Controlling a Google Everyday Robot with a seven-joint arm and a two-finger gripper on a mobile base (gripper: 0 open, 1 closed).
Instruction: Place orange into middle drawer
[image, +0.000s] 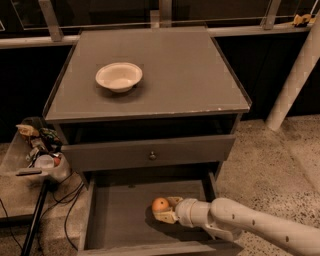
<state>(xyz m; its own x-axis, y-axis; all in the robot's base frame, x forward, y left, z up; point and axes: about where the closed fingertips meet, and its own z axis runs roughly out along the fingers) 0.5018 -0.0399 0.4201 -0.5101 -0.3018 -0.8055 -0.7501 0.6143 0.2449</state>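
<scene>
The orange (160, 204) is small, round and glossy, and sits between the fingers of my gripper (164, 210) inside the open middle drawer (120, 220), low over its flat grey floor, right of centre. The gripper is shut on the orange. My white arm (250, 225) reaches in from the lower right over the drawer's right wall. Whether the orange touches the floor is unclear.
A shallow white bowl (119, 76) stands on the grey cabinet top (190, 75). A shut drawer front with a round knob (152, 156) is above the open drawer. A clear bin of clutter (40, 150) and cables lie to the left. A white post (295, 80) stands at the right.
</scene>
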